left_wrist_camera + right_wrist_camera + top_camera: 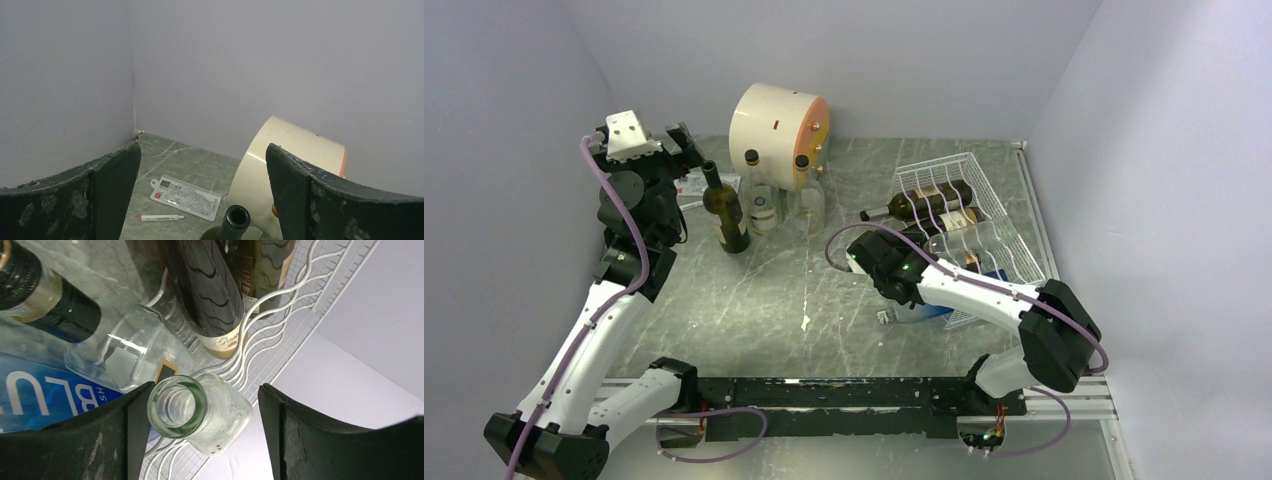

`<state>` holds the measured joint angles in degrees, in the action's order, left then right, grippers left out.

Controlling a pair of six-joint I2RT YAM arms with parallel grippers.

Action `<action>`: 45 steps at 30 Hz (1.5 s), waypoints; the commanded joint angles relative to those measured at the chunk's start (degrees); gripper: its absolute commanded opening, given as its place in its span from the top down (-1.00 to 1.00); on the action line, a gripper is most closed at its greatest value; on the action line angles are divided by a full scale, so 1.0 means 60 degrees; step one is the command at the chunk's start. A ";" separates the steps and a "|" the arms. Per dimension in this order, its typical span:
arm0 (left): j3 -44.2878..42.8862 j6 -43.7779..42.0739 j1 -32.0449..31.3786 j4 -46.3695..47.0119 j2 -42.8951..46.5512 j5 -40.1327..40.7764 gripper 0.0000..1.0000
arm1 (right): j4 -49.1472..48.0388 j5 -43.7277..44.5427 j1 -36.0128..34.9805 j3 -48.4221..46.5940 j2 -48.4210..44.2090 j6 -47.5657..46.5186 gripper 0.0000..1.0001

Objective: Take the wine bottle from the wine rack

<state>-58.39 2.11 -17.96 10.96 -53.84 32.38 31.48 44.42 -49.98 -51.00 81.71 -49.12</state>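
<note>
The white wire wine rack [929, 172] stands at the right with several bottles lying in its wavy cradles. Two dark wine bottles [929, 202] lie at its far end. My right gripper [902, 280] is at the rack's near left end. In the right wrist view it [200, 432] is open, with the mouth of a clear glass bottle [177, 407] between its fingers, close to the left finger [132, 437]. The dark wine bottles [210, 295] lie beyond on the rack [280, 305]. My left gripper [682, 148] is open, empty and raised at the far left.
A dark green bottle [724, 210] stands below the left gripper; its mouth [236, 218] shows in the left wrist view. Behind it are a cream drum [779, 120], two clear bottles [759, 205], a card [185, 196] and a marker [161, 218]. A blue-labelled bottle [45, 395] lies beside the right gripper.
</note>
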 commanded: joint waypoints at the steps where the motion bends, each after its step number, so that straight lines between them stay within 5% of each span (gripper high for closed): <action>1: -0.0054 -0.0154 -0.0108 0.0340 0.0207 0.0140 -0.96 | -0.0663 0.0643 0.0123 0.0135 0.0027 -0.0444 -0.50; 13: -0.0083 -0.0238 -0.0177 0.0359 0.0423 0.0295 -0.96 | -0.1563 0.0750 0.0126 0.0633 -0.0376 -0.0755 -0.02; 23: 0.0013 -0.0342 -0.0181 0.0478 0.0380 0.0375 -0.96 | -0.2165 0.0948 0.0112 0.0376 -0.1187 -0.0912 1.00; 34: 0.0090 -0.0323 -0.0289 0.0527 0.0345 0.0429 -0.96 | -0.1186 0.0603 0.0107 -0.1457 -0.2488 0.0827 1.00; 45: 0.0154 -0.0353 -0.0391 0.0597 0.0271 0.0477 -0.96 | -0.2271 -0.0307 -0.0035 -0.2802 -0.3230 0.1768 1.00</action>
<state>-57.65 0.58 -19.75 12.78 -52.29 34.54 22.09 45.36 -49.74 -63.37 62.11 -43.44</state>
